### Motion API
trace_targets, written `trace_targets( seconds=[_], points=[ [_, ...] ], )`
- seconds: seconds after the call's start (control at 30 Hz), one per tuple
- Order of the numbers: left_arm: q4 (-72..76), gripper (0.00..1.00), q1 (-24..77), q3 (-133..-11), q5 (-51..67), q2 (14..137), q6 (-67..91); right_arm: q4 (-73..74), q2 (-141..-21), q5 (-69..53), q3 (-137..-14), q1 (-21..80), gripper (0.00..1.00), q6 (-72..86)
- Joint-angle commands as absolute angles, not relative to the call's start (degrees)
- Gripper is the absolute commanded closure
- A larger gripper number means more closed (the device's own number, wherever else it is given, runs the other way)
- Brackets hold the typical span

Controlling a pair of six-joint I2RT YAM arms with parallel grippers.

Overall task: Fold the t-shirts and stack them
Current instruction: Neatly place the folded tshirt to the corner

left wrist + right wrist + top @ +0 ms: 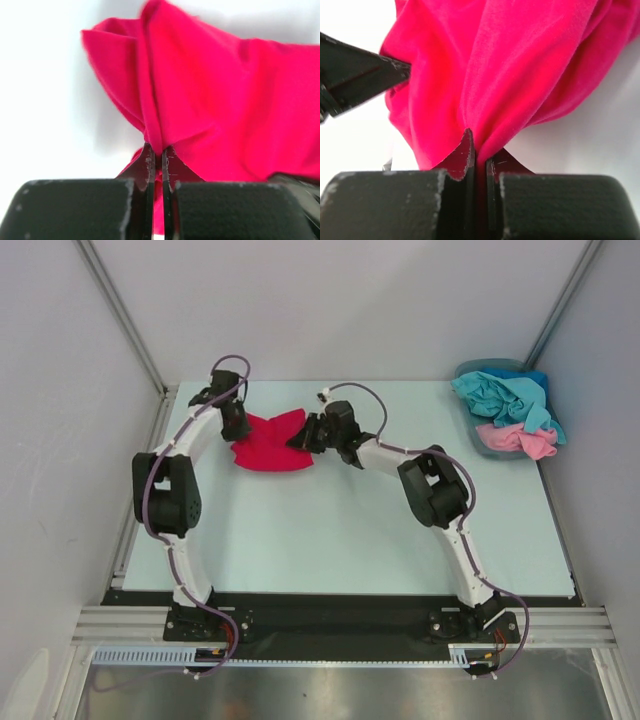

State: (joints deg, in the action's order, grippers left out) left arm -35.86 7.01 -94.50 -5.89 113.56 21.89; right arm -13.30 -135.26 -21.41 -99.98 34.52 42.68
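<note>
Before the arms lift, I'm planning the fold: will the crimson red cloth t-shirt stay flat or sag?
Probably sag: the crimson red cloth t-shirt gathers into soft folds where the left gripper and right gripper pinch it. Likely light too: the cloth looks thin at the pinched edges.

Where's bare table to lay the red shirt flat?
Biggest bare patch: table centre, bordered by left arm, right arm and red shirt. Smaller one between right gripper and basket. Crowded far left, where left gripper and right gripper pinch the shirt.
</note>
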Motion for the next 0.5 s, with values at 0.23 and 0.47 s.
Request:
trace_targets(
  seconds=[0.23,0.47],
  points=[
    [-47.9,1.0,-1.4,-96.0,-16.7,113.6,22.6,-12.5,-137.5,-21.1,-104.5,39.3,1.0,45.7],
    [-48.1,1.0,-4.0,-93.8,-19.9,114.6,24.6,-11.2,-139.2,-21.7,-106.6,41.5,1.0,46.6]
  ],
)
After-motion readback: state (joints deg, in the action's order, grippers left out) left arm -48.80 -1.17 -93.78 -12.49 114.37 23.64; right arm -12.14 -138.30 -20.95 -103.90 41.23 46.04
